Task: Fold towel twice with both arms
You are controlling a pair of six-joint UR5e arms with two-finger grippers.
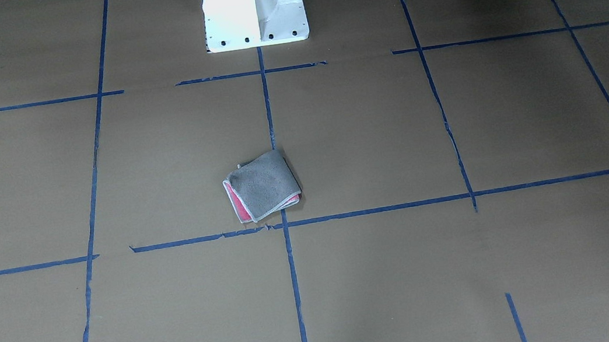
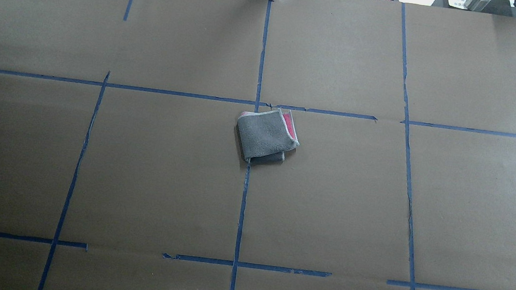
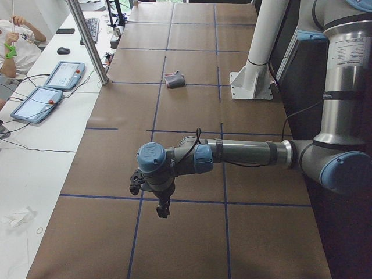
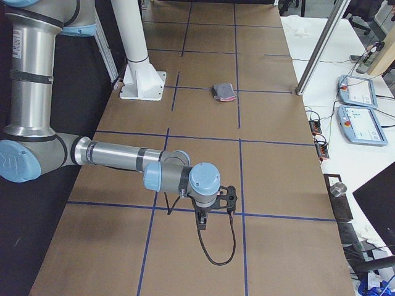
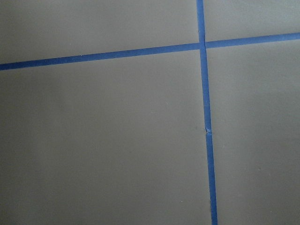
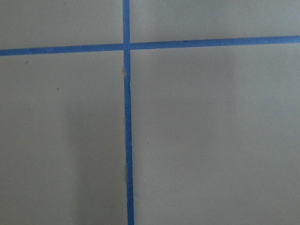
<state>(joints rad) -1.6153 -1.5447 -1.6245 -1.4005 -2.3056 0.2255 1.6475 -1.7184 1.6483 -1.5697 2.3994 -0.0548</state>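
The towel [image 1: 262, 187] lies folded into a small packet at the middle of the table, grey face up, with a strip of pink and pale edging along one side. It also shows in the overhead view [image 2: 265, 136] and both side views [image 3: 175, 79] [image 4: 223, 92]. Both arms are far from it, out over the table's ends. The left gripper [image 3: 163, 210] points down above the paper near the left end. The right gripper [image 4: 201, 222] points down near the right end. I cannot tell whether either is open or shut. Both wrist views show only paper and tape.
Brown paper with a grid of blue tape [image 2: 243, 202] covers the table. The white pedestal base [image 1: 254, 13] stands at the robot's side. A metal post [image 3: 87, 40], tablets [image 3: 64, 74] and a seated person [image 3: 14, 43] are along the operators' side.
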